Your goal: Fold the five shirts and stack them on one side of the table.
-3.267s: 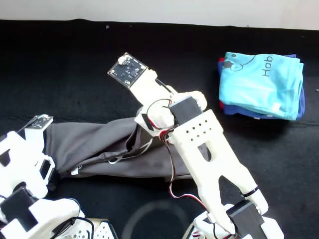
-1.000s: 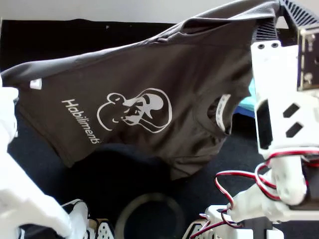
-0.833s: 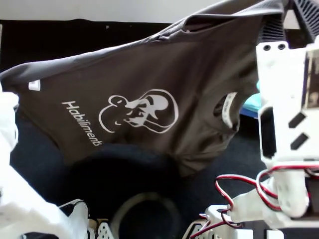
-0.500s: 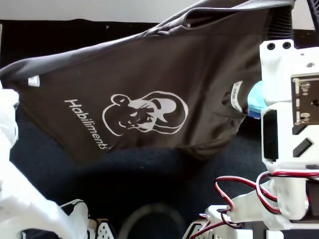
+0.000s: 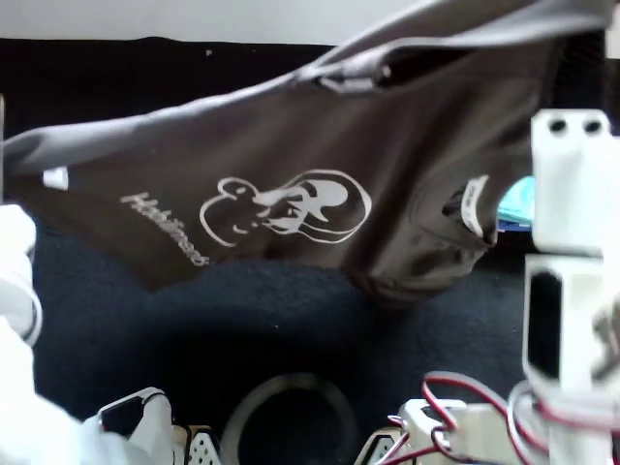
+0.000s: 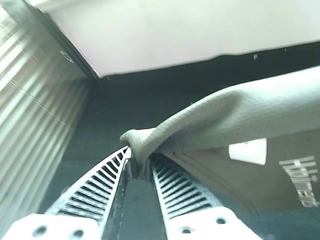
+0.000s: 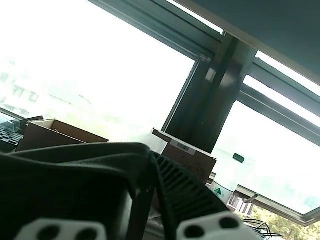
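A dark grey shirt with a white printed logo hangs spread in the air above the black table, logo side toward the high camera. My left gripper is shut on a bunched corner of the shirt, which stretches away from it. My right gripper points upward toward a window, with dark shirt fabric draped over it and clamped against its ribbed finger. In the high view the right arm rises at the right edge and the left arm at the left.
A sliver of the folded cyan shirt stack shows behind the hanging shirt at the right. The arm bases sit at the table's near edge. A white wall runs behind the table.
The shirt lay bunched on the table at first; both arms have lifted it into the air. In the last second it rose higher and stretched flatter, and the right arm climbed.
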